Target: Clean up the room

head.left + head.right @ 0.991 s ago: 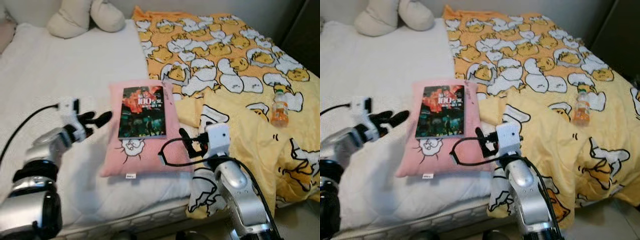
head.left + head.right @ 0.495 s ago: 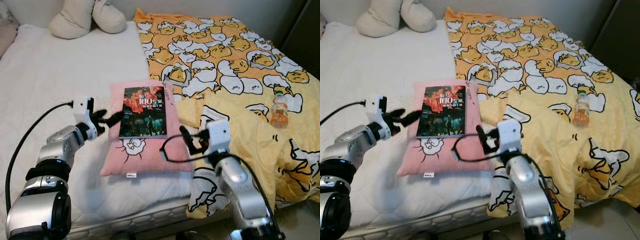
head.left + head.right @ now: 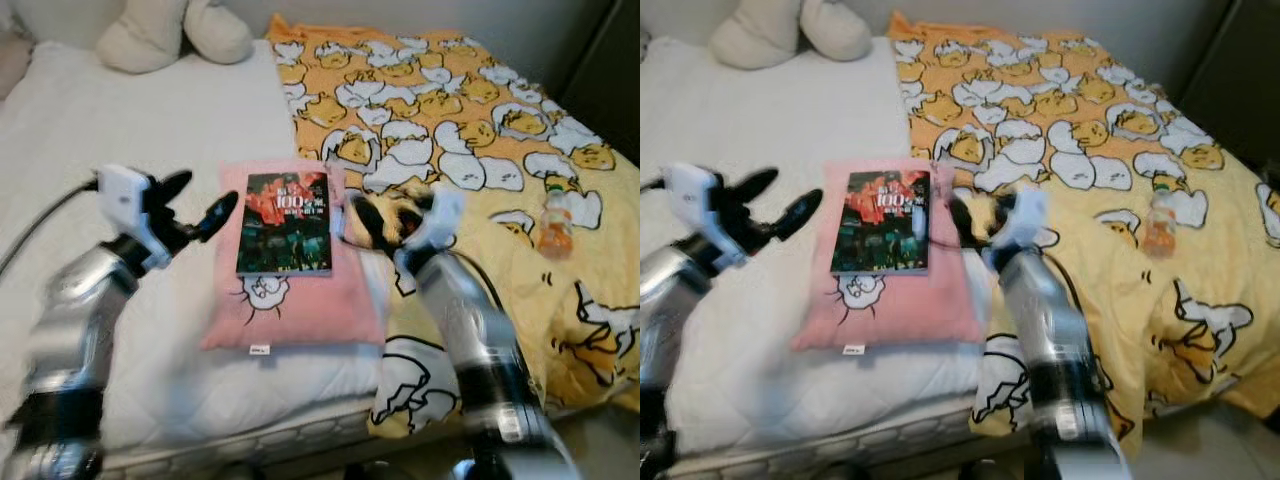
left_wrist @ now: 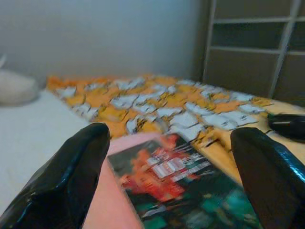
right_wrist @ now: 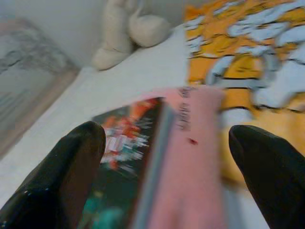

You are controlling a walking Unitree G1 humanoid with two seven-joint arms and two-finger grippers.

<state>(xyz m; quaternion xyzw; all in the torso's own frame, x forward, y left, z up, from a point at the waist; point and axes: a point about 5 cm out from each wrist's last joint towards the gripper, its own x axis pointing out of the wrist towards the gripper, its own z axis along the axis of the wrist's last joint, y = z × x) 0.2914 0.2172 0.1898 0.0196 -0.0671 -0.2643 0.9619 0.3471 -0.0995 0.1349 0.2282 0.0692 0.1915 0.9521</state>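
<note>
With the book point(image 3: 285, 223) lying on the pillow point(image 3: 290, 300) between the released left claw point(image 3: 197, 203) and released right claw point(image 3: 372, 222), it could be pushed askew if closed on unevenly.

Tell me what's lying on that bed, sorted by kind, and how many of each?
Books: 1, book
Pillows: 2, pink pillow and patterned pillow
Bottles: 1, orange drink bottle
Blankets: 1, yellow patterned blanket
Plush toys: 1, cream plush toy
Total: 6
</note>
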